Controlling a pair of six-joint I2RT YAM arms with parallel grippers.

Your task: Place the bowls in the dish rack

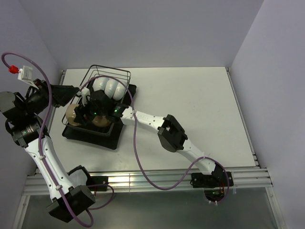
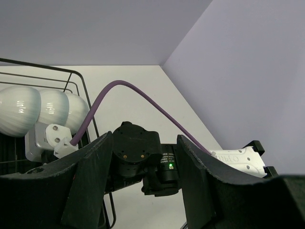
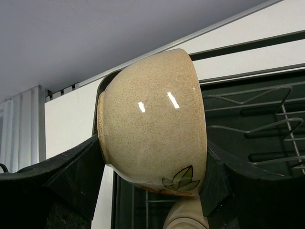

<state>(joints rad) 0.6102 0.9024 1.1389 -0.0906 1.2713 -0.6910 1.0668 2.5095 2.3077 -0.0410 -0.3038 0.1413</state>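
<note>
Right wrist: tan bowl on edge, tight in the right pincer, dish rack behind.

A: Where does the top view sit?
B: High behind the arm bases, looking down on the whole table, with the rack at the left.
A: And the wrist views?
B: The left one looks low across the rack toward the right arm, white bowls close by. The right one sits very near a tan bowl, rack wires behind. All three share the rack.
</note>
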